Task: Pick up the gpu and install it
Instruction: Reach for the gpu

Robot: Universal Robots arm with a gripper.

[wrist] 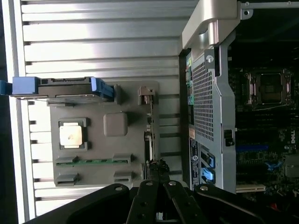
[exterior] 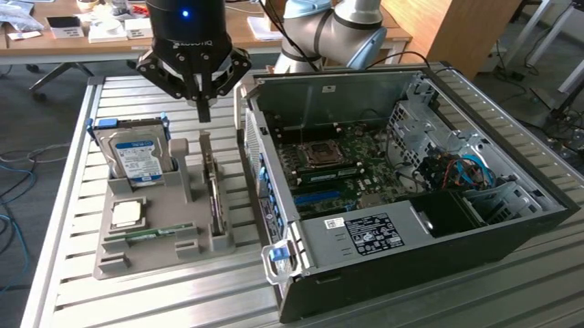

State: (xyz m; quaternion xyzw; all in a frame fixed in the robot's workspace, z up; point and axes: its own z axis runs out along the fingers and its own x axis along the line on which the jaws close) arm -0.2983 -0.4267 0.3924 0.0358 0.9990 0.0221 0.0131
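Observation:
The gpu stands on its edge in a slot of the grey holder tray, a thin dark card with a metal bracket at its far end. In the wrist view the gpu appears edge-on as a narrow strip. My gripper hangs just above the card's far end, apart from it. Its fingers are shut to a point with nothing between them. In the wrist view the gripper lines up over one end of the card.
The tray also holds an upright hard drive, a CPU and a green memory stick. The open computer case lies right beside the tray on the exterior view's right, motherboard exposed. A slatted metal table carries everything.

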